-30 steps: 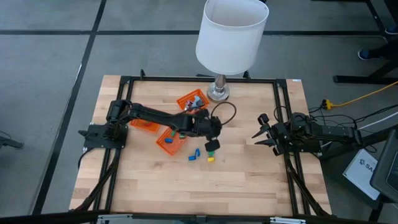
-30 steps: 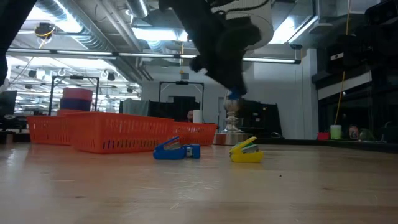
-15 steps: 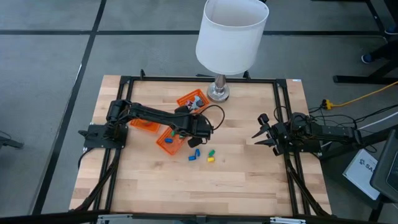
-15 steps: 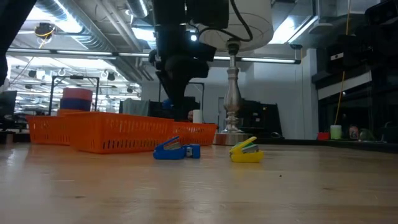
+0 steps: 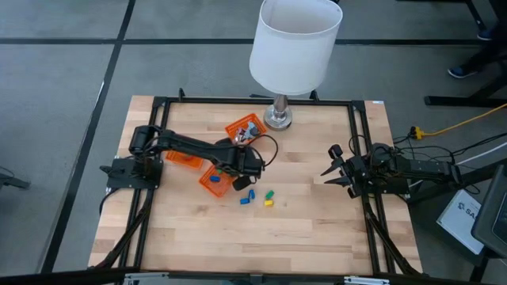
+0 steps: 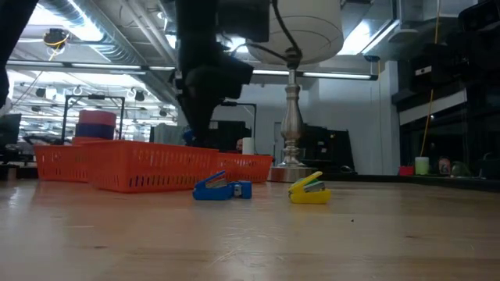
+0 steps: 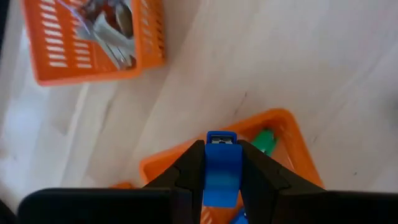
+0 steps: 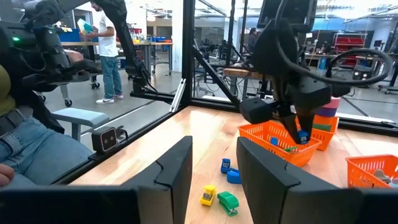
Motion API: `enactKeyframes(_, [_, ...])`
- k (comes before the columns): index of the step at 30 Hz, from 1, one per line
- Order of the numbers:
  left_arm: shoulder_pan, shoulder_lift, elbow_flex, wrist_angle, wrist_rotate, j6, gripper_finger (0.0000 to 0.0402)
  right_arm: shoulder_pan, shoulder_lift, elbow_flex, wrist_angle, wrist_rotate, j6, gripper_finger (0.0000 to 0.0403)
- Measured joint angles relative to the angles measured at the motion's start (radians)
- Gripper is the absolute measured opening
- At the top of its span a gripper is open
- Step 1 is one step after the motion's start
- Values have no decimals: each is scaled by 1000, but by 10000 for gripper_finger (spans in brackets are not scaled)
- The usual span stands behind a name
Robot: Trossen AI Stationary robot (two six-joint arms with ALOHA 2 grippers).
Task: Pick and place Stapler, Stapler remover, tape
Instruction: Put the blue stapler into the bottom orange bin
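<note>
Three orange baskets sit on the table (image 5: 317,229) in the high view. The near basket (image 5: 215,180), by the centre, already has small pieces in it: the left wrist view shows a green piece (image 7: 264,140) inside its rim and a bit of blue lower down. The far basket (image 5: 244,129), close to the lamp (image 5: 293,47), holds a jumble of pale and red things that cannot be made out. A third basket (image 5: 184,158) lies partly under the left arm, and its contents do not show. The left gripper (image 5: 240,181) hangs above the near basket's edge, its jaws clamped on a blue stapler remover (image 7: 221,168) that stands upright between the fingers (image 7: 186,174), over the basket. The right wrist view shows the same blue piece in that gripper over the basket. Four loose pieces lie on the bare wood just beside the near basket: two blue ones (image 5: 246,197), a green one (image 5: 269,192) and a yellow one (image 5: 268,203), near each other but apart. In the low view the blue (image 6: 222,187) and yellow (image 6: 309,190) pieces rest in front of the baskets. The right gripper (image 5: 329,172) waits at the table's right side, well apart from the baskets, with its jaws spread and nothing between them.
</note>
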Motion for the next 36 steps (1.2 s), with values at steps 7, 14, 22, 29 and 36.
enactKeyframes(7, [0, -111, -149, 113, 34, -49, 70, 0, 0, 0, 1, 0, 0, 129])
enactKeyframes(14, [-2, -189, -257, 169, 35, -126, 82, 0, 0, 0, 0, 0, 0, 129])
enactKeyframes(22, [-2, -193, -320, 169, 23, -225, 104, 0, 0, 0, -1, 0, 0, 129])
enactKeyframes(29, [-2, -193, -320, 174, 22, -237, 111, 0, 0, 0, -1, 0, 0, 129])
enactKeyframes(36, [-2, -193, -321, 244, 27, -211, 110, 0, 0, 0, -1, 0, 0, 129])
